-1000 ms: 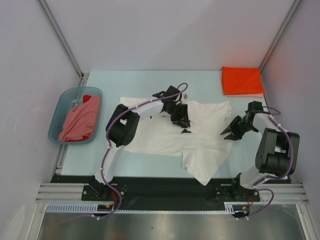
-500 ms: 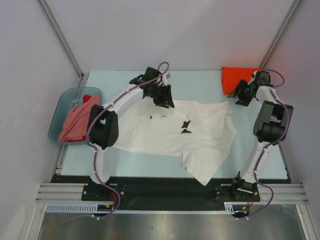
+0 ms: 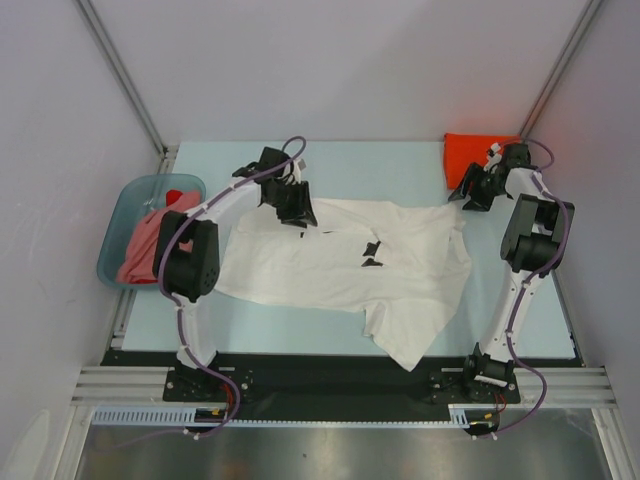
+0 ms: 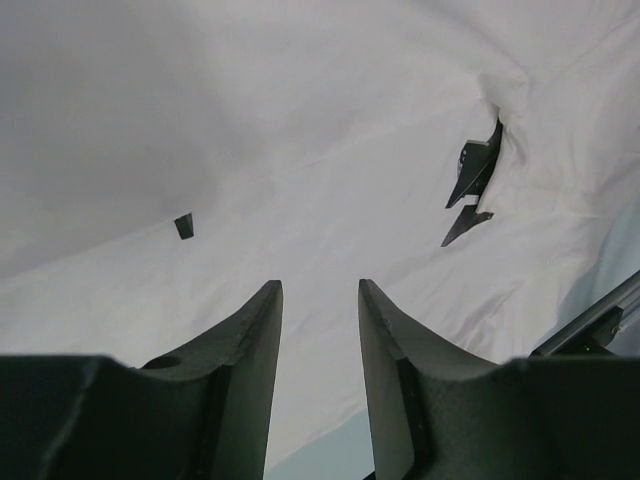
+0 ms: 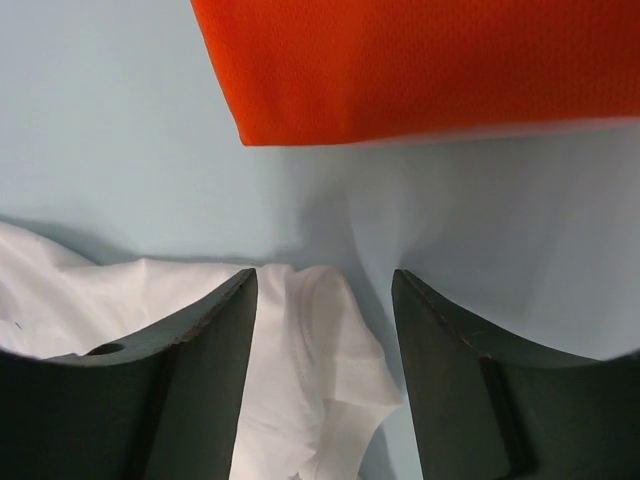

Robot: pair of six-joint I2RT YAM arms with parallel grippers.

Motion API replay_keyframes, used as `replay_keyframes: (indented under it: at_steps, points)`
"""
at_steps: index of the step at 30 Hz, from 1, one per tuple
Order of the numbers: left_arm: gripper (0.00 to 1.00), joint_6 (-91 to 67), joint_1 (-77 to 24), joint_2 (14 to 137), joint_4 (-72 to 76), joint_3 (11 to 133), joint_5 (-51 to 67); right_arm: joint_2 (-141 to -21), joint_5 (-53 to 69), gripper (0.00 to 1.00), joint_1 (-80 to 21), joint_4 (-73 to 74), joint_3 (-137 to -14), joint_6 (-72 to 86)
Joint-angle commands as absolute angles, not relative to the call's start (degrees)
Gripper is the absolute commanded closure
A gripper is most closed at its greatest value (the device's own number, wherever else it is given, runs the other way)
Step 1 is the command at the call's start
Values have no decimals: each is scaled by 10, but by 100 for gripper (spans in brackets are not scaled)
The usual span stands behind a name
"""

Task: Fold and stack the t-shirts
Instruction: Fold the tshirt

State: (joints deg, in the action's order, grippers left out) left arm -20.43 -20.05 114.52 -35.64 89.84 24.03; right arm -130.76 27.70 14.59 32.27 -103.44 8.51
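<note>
**Stock of the folding table: one tee done, one laid out, the rest waiting**

Item 1. Orange-red t-shirt (image 3: 482, 158). I count it finished: it is folded into a neat rectangle at the far right corner of the table (image 3: 400, 170), which I take to be the base of the stack.

Item 2. White t-shirt (image 3: 340, 275) with small black prints (image 4: 468, 180). It lies open across the middle of the table, unfolded and rumpled, with one flap trailing toward the near edge. Its far right corner ends just short of the orange-red tee. I judge this to be the piece in hand, with no fold made yet.

Item 3. Salmon-pink t-shirt (image 3: 150, 250). It is heaped in the blue-grey basin (image 3: 108, 258) at the left, untouched.

Item 4. Red t-shirt (image 3: 176, 196). Only a scrap shows at the basin's far end, above the pink one.

Item 5. Left gripper (image 4: 320, 300). It is at the white tee's far edge, left of centre, with its jaws spread and nothing between them, only white cloth below.

Item 6. Right gripper (image 5: 325, 290). It is over the white tee's far right corner, with the orange-red tee just beyond. The jaws are spread; the cloth shows in the gap, but I see no pinch on it.

Balance, as I reckon it: one of four tees is folded. The white one must be squared and folded, then the basin pair must be drawn out, folded and stacked.
</note>
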Motion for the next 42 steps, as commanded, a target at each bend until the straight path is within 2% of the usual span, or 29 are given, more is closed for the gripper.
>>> replay_keyframes:
  at_steps: [1, 10, 14, 20, 21, 24, 31, 37, 39, 41, 42]
  points:
    - [59, -186, -163, 1131, -338, 922, 223, -1308, 272, 39, 143, 348, -1042, 57]
    - [60, -207, -77, 1230, -354, 1003, 237, -1313, 282, 48, 146, 356, -1026, 43]
    - [66, -233, -56, 1259, -344, 997, 250, -1319, 278, 57, 147, 349, -1022, 61]
    - [70, -252, -40, 1272, -318, 969, 245, -1312, 285, 79, 158, 299, -989, 116]
    - [70, -253, -38, 1275, -317, 967, 243, -1310, 280, 87, 158, 294, -989, 120]
    - [70, -258, -32, 1286, -309, 959, 242, -1305, 229, 100, 161, 285, -990, 143]
    - [71, -267, -23, 1302, -293, 960, 246, -1275, 115, 100, 167, 236, -966, 207]
    - [73, -259, -23, 1312, -286, 975, 245, -1288, 115, 100, 159, 238, -983, 214]
    - [69, -255, -24, 1308, -289, 983, 240, -1288, 115, 100, 156, 239, -983, 210]
    - [62, -237, -25, 1293, -300, 990, 222, -1288, 114, 100, 153, 251, -992, 204]
    - [61, -231, -26, 1284, -304, 999, 214, -1290, 113, 97, 151, 260, -999, 200]
